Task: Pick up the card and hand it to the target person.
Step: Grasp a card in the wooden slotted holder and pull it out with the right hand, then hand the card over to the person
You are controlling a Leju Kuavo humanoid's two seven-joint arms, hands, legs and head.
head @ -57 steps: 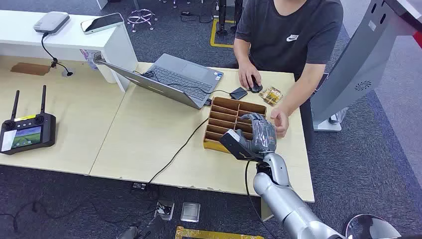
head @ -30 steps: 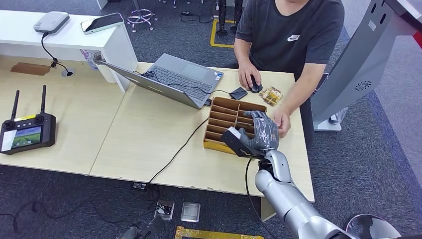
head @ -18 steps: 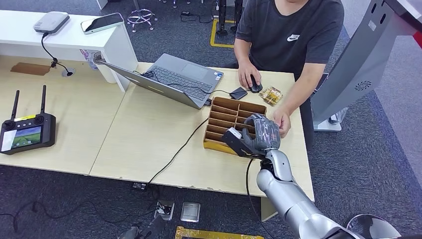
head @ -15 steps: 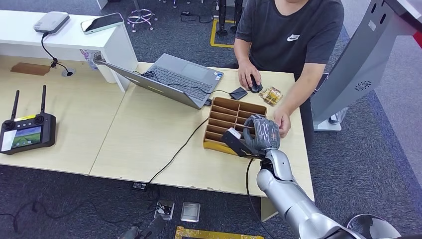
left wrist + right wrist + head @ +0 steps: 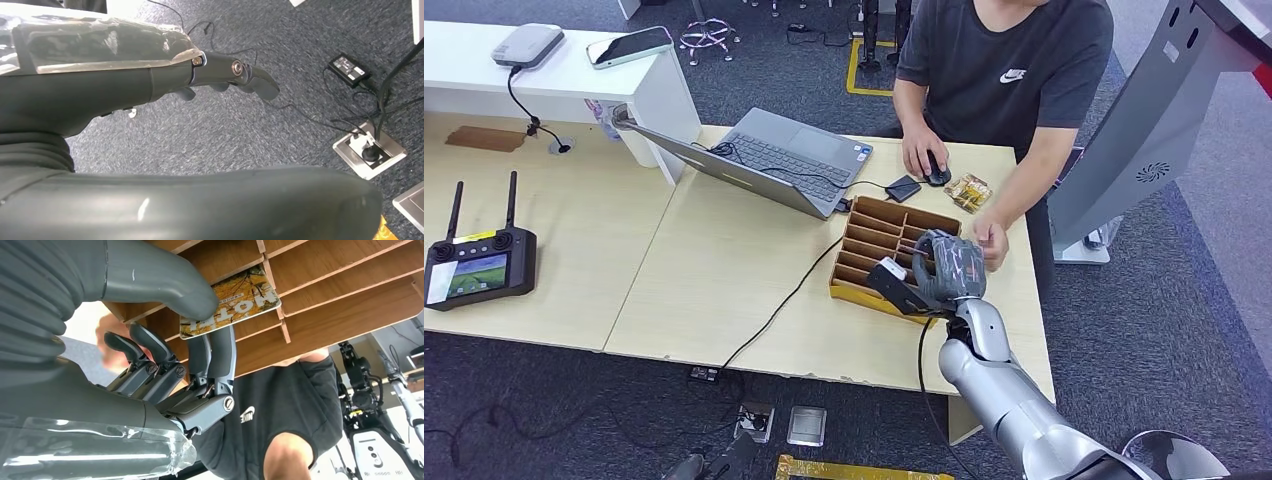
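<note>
now right hand (image 5: pixel 165 365) pinches card (image 5: pixel 230 302) between thumb and fingers, card just over box (image 5: pixel 864 245) slots; thin grip, edge may catch divider and slip before reaching person (image 5: pixel 1009 70); left hand (image 5: pixel 235 75) hangs, holds nothing

Your robot's right hand (image 5: pixel 948 268) curled over the brown divided box (image 5: pixel 876 236) on the table (image 5: pixel 724 270), person (image 5: pixel 1004 70) seated across with one hand on a mouse (image 5: pixel 937 176), laptop (image 5: pixel 769 160) just beside the box, remote controller (image 5: pixel 476 262) far left.
</note>
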